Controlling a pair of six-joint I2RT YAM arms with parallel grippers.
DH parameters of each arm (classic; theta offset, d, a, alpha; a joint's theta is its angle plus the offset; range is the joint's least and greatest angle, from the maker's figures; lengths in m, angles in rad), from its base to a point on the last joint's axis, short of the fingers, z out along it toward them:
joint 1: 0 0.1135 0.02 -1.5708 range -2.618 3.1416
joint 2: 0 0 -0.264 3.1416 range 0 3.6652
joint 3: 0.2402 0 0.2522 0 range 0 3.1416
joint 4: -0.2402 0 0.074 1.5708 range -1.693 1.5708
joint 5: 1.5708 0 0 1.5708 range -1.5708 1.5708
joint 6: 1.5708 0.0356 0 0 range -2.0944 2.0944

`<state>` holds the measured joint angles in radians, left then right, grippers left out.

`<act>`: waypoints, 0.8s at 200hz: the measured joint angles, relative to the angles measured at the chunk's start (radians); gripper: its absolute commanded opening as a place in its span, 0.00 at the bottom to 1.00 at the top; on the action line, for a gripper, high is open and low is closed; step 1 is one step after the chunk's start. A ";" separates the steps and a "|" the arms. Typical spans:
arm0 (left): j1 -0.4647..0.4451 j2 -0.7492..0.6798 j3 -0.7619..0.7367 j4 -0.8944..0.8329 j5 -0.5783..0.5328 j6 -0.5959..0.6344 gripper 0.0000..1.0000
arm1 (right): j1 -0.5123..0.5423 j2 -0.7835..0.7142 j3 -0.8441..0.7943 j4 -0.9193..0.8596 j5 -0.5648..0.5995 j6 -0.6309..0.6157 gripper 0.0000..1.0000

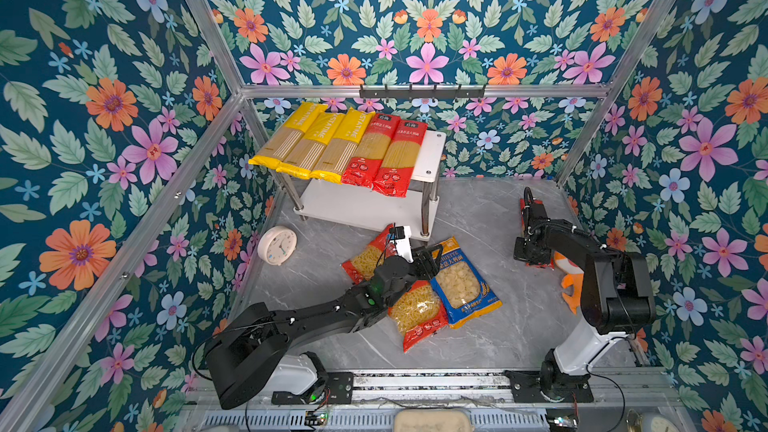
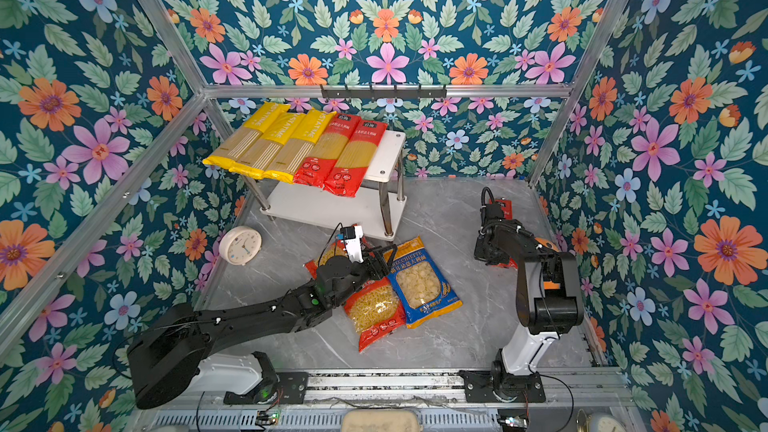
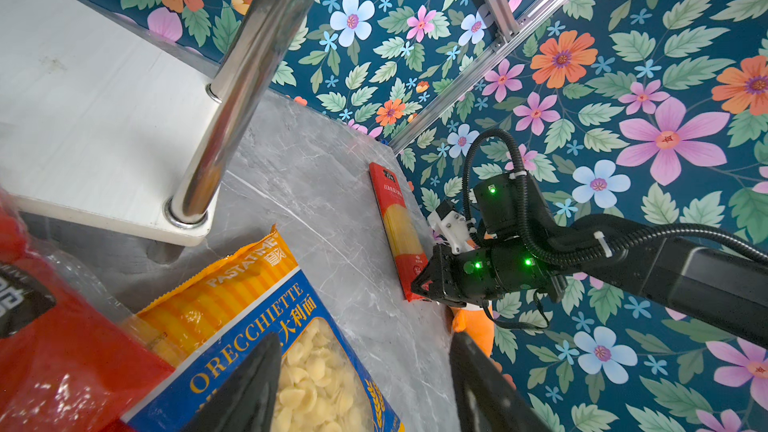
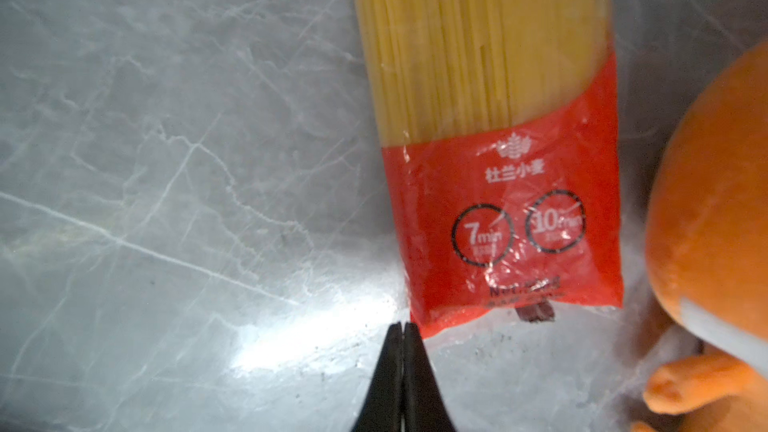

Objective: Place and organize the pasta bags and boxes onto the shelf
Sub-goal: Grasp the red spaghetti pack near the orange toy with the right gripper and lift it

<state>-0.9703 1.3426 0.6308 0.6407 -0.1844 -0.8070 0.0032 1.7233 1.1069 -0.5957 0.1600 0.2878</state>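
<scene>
Spaghetti pack (image 4: 498, 201) lies just beside closed right end effector (image 4: 402, 327).

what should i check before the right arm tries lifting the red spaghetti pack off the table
1. Right gripper holding the red spaghetti pack: not ok, shut beside its corner, apparently empty.
2. Room on the shelf top: ok, bare strip at one end.
3. Plush toy clear of that pack: ok, gap shows.
4. Left gripper out of the way: ok, open over the blue bag.
</scene>
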 measured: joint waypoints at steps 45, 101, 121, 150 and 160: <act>0.000 0.000 0.000 0.001 0.001 0.000 0.66 | 0.000 0.008 0.010 -0.014 0.023 0.002 0.31; 0.000 0.006 0.003 0.001 0.004 -0.003 0.66 | -0.014 0.091 0.027 -0.015 0.038 0.009 0.15; 0.000 0.006 0.004 0.002 0.004 -0.003 0.66 | -0.014 0.098 0.031 -0.013 0.036 0.010 0.04; 0.000 0.012 0.008 0.002 0.004 -0.003 0.66 | -0.014 0.082 0.031 -0.015 0.026 0.016 0.00; 0.000 0.017 0.011 0.002 0.004 -0.003 0.66 | -0.011 0.070 0.030 -0.019 0.026 0.016 0.00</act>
<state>-0.9703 1.3594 0.6418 0.6426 -0.1802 -0.8101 -0.0082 1.7931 1.1370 -0.6147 0.1864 0.3035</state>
